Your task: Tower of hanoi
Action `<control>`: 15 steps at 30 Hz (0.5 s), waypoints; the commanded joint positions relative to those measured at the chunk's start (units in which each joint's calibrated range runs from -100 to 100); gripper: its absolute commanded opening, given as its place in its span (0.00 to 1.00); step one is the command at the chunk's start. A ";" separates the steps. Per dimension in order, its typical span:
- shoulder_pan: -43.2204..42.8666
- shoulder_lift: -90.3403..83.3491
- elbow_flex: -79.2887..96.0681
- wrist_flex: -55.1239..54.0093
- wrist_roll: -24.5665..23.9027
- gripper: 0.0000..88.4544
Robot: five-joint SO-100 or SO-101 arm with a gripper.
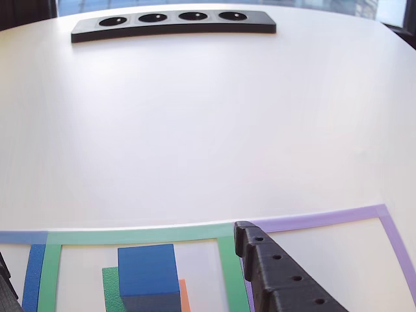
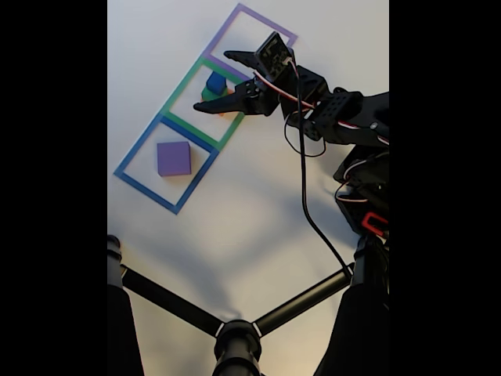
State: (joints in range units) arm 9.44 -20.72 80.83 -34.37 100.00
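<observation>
Right now your blue cube (image 1: 148,270) sits on top of the green cube (image 1: 111,288), with a sliver of the orange block (image 1: 184,294) showing at the stack's lower right in the other view. That stack stands inside the green tape square (image 1: 136,234), the middle of three taped squares on the white surface (image 1: 208,130). In the fixed view you see the same stack (image 2: 215,84) in the middle square, and the purple square slab (image 2: 174,158) lies alone and flat inside the blue tape square (image 2: 149,186), well apart from the stack. The purple tape square (image 2: 254,17) is the far one of the row.

Your hand (image 2: 210,80) hangs over the stack, its two dark fingers spread wide, one finger (image 2: 223,103) on the near side of the blocks and the other on the far side; it has hold of nothing. In the other view one black finger (image 1: 276,273) rises from the bottom edge, just right of the green tape.

Farther out, a black power strip (image 1: 173,25) with four sockets lies across the surface's far edge. In the fixed view a black stand (image 2: 235,333) with branching bars fills the foreground.
</observation>
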 commanded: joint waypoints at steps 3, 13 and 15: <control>-0.48 1.25 -1.18 -3.39 0.00 0.50; -1.01 10.55 -2.54 -12.13 0.00 0.49; -1.24 11.75 -3.18 -12.78 0.00 0.49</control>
State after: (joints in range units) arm 9.44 -9.63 80.22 -44.34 100.00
